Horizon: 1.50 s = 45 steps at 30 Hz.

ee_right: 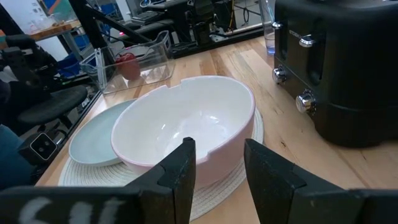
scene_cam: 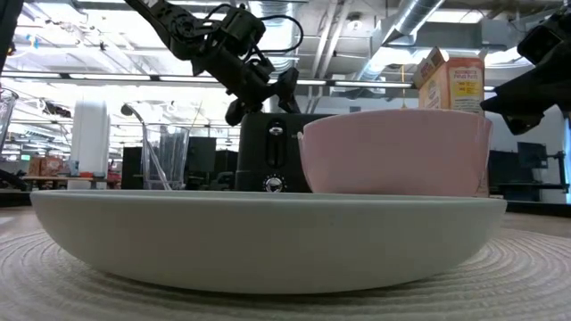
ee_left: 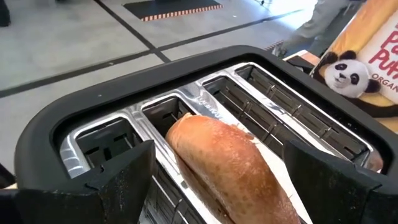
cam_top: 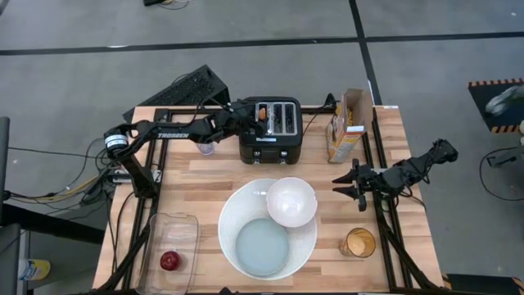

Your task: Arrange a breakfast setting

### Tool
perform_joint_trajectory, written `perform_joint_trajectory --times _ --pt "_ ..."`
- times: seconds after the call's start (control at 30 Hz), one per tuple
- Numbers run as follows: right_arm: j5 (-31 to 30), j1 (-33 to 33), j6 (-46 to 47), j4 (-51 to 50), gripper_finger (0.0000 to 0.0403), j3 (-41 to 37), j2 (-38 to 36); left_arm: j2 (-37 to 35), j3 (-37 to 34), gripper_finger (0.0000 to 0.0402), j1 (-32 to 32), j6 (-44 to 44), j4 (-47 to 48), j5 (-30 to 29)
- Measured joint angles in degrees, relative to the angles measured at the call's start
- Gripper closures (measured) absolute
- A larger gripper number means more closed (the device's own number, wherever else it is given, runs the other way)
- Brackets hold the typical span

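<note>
In toaster (ee_left: pixel 74 134): bagel half (ee_left: pixel 230 165) upright.

table (cam_top: pixel 205 176): pale wood, matt | toaster (cam_top: pixel 270 131): glossy black plastic | bowl (ee_right: pixel 186 127): glossy white | bagel (ee_left: pixel 230 168): rough crust

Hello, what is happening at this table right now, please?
A two-armed robot is setting out breakfast. The left gripper is over the black toaster, its open fingers on either side of the bagel half standing in a slot, not yet closed on it. The right gripper waits part open beside the bowl, which sits on the plate. The apple lies in a clear tray.
</note>
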<state>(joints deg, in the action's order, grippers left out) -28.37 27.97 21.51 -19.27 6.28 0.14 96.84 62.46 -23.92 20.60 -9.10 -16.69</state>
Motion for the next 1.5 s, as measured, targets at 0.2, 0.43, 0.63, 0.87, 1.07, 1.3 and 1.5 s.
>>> perform_joint_trajectory --times 0.2,0.43,0.63,0.87,1.07,1.3,1.5 --pt "0.01 0.0 0.01 0.02 0.0243 0.0 0.0 1.33 0.18 0.0062 0.0 -1.4 -1.45 0.76" --pt "-0.01 0.01 0.01 0.04 0.0243 0.01 0.02 2.86 0.61 0.0081 0.36 -2.02 -1.73 1.29" --pt "-0.01 0.0 0.01 0.02 0.0243 0.02 0.02 3.32 4.22 0.0128 1.21 -6.83 4.65 1.28" --pt "-0.01 0.02 0.0 0.02 0.0243 0.0 0.02 3.32 6.19 0.0206 0.95 -4.34 9.99 0.39" --pt "-0.01 -0.01 0.01 0.02 0.0243 0.01 0.02 3.3 6.23 0.0265 0.42 -1.54 9.78 1.18" --pt "-0.01 -0.01 0.0 0.02 0.0243 0.01 0.01 3.3 6.23 0.0315 0.39 0.55 9.44 1.05" --pt "-0.01 0.0 0.01 0.02 0.0243 0.0 0.0 3.26 6.23 0.034 0.37 2.55 9.35 1.01"
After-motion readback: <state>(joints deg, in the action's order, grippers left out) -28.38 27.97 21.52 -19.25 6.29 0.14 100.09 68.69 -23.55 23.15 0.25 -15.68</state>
